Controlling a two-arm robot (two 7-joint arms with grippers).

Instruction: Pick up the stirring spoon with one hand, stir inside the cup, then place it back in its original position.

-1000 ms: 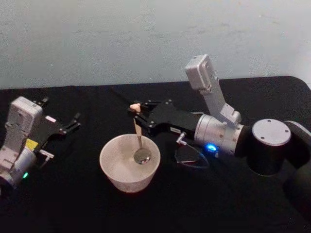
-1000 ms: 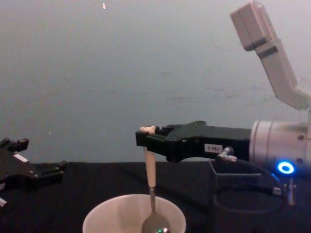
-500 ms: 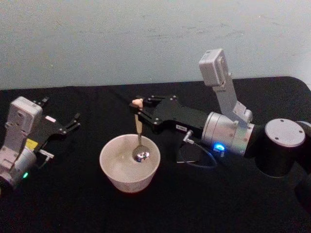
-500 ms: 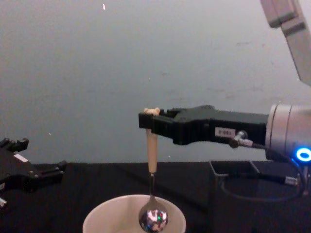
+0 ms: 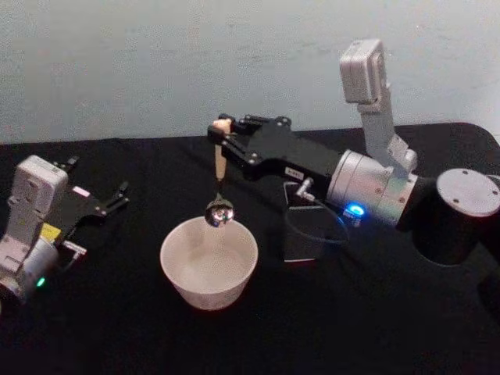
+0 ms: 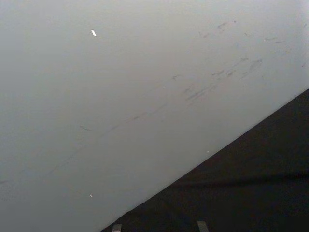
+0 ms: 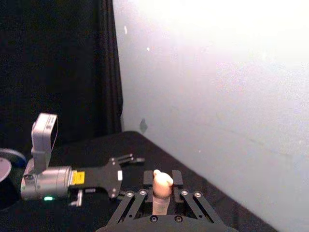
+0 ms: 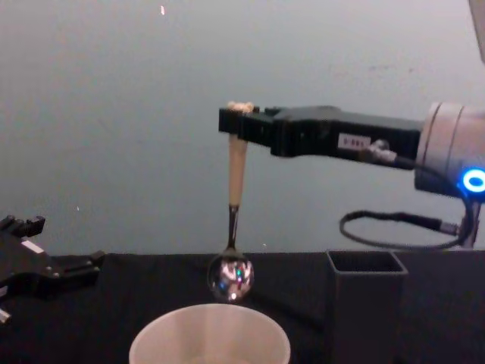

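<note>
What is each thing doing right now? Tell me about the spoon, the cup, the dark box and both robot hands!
stirring spoon: hanging upright just above the cup's rim, held by the top of its handle.
cup: standing upright, spoon out of it.
holder: standing upright, nothing sticking out of its mouth.
right gripper: shut on the stirring spoon.
left gripper: open, holding nothing, parked off to the left.
</note>
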